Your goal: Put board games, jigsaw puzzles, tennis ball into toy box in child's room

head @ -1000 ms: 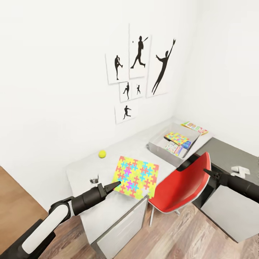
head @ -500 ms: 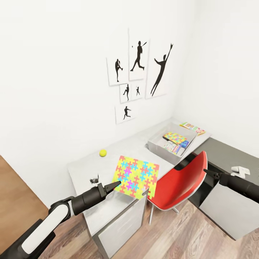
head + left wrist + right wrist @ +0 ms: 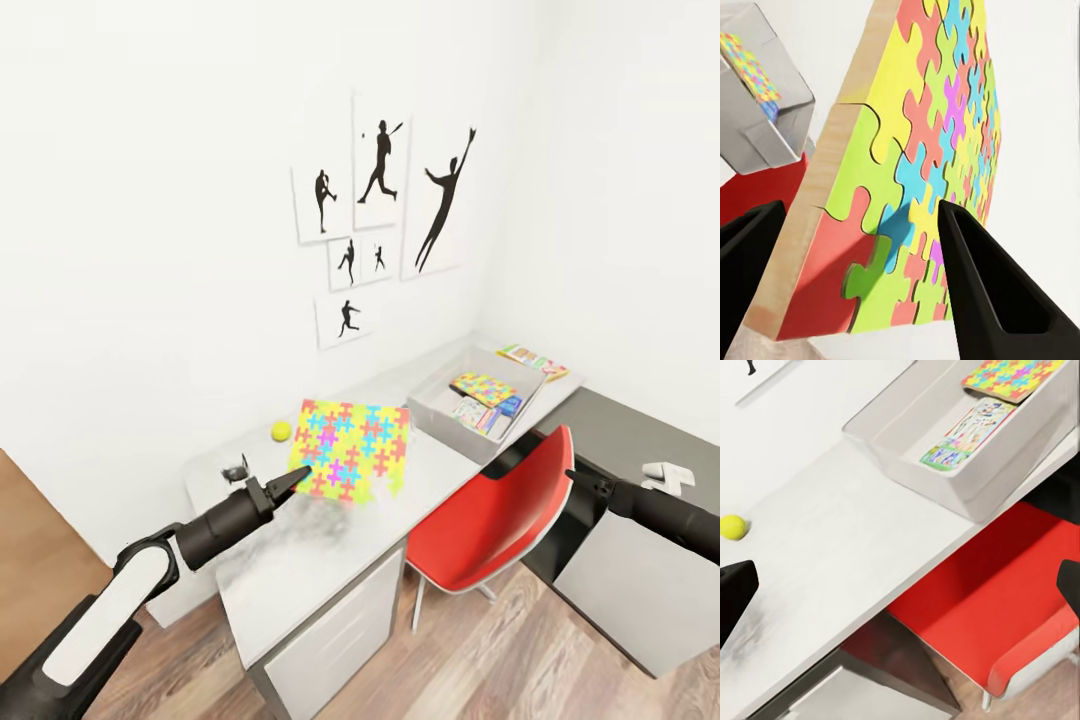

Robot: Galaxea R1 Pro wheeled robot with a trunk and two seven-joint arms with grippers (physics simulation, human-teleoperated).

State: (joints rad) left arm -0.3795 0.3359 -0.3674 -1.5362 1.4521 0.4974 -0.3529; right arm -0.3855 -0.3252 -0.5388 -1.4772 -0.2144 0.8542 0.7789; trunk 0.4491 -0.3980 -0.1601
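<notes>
long pale table [image 3: 300,580] carrying grey toy box [image 3: 436,408] near the corner. jigsaw puzzle [image 3: 350,450] raised off the top, tilted on edge, pinched at one corner by left gripper [image 3: 290,484]. looks stiff, light, board-backed; edge grip probably enough. right gripper [image 3: 572,478] over the red chair [image 3: 490,520], fingers spread, empty.

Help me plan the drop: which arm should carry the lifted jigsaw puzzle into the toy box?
Left. The left gripper already holds the jigsaw puzzle by its edge, lifted off the table. The right gripper hangs empty beyond the red chair, apart from the toy box.
</notes>
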